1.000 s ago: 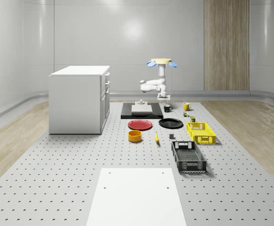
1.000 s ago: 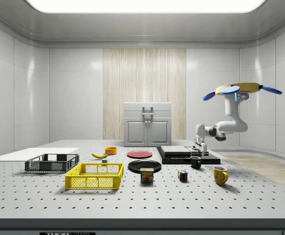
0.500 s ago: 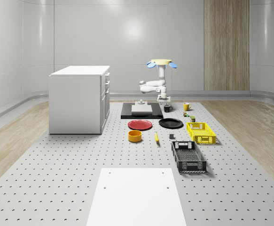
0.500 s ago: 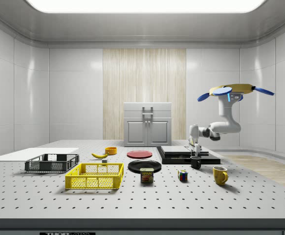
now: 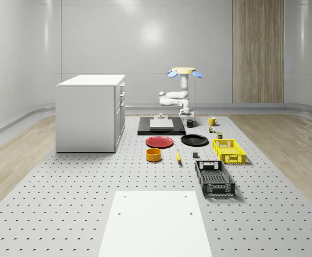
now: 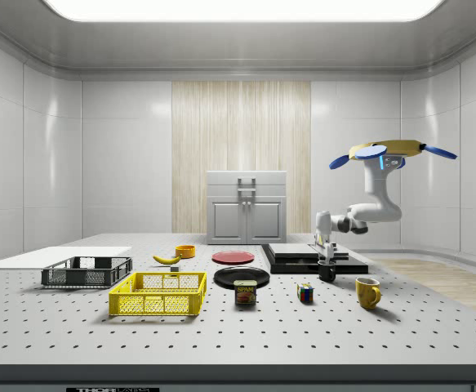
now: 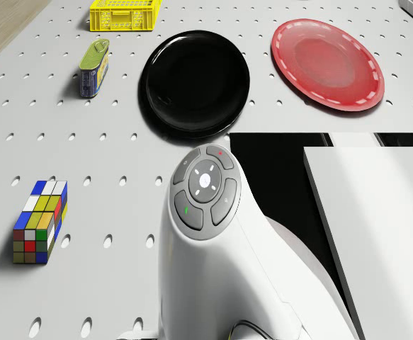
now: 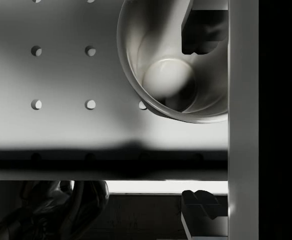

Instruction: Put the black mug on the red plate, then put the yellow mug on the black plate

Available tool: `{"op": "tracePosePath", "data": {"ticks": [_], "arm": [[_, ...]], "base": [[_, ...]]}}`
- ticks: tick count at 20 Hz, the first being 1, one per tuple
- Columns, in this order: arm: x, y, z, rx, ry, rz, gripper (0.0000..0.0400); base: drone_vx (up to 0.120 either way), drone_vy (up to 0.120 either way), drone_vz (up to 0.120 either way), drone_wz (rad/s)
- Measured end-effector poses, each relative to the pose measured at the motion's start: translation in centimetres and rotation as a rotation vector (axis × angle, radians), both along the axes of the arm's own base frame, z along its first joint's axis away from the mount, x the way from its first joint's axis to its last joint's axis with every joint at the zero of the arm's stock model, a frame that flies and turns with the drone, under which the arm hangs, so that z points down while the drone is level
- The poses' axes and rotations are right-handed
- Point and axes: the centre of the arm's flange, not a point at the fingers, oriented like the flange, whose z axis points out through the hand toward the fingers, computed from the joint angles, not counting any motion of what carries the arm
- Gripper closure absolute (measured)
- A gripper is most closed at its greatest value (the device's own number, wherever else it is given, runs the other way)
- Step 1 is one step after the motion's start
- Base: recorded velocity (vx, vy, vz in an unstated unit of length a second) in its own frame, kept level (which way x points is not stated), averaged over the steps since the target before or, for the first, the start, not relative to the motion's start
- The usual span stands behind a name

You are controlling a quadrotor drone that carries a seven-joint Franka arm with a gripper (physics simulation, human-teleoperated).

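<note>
The drone (image 6: 389, 151) hovered over the desk (image 5: 91, 214) beside the black slab (image 5: 161, 130), its hand (image 6: 326, 260) spread wide just above the black mug (image 6: 327, 271), which stood upright on the desk near that slab, one fingertip (image 8: 203, 30) already dipping inside the rim. The mug looked rigid, light and glossy, likely slippery, so pinching its wall across the rim seemed soundest. Mug, yellow crate (image 5: 229, 150) and black crate (image 5: 214, 177) appeared empty.
</note>
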Motion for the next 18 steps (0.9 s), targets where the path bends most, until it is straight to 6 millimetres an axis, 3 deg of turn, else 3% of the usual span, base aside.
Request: {"op": "tracePosePath", "data": {"ticks": [15, 18], "arm": [[0.0, -0.2, 1.4, 0.0, 0.0, 0.0, 0.0], [0.0, -0.1, 1.4, 0.0, 0.0, 0.0, 0.0141]], "base": [[0.0, 0.0, 0.0, 0.0], [0.0, 0.0, 0.0, 0.0]]}}
